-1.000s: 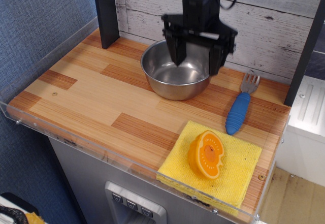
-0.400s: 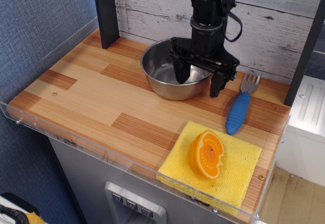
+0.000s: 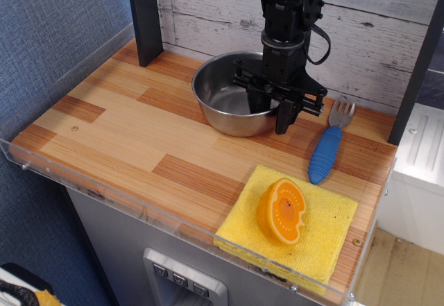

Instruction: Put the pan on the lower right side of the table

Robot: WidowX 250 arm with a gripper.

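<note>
The pan (image 3: 223,102), a round shiny steel bowl, stands at the back middle of the wood-plank table (image 3: 132,136). My gripper (image 3: 272,114) reaches down over the pan's right rim. One finger is inside the bowl and the other is outside it, and the jaws are narrowed onto the rim wall between them. The pan rests on the table top.
A blue-handled fork (image 3: 326,149) lies just right of the pan. An orange half (image 3: 283,211) sits on a yellow cloth (image 3: 329,231) at the front right corner. A black post (image 3: 146,16) stands at the back left. A clear acrylic rim (image 3: 104,193) edges the table.
The gripper has come down from above the pan to its right rim. Its fingers have drawn together from wide open to pinch the rim. The pan has not moved.
</note>
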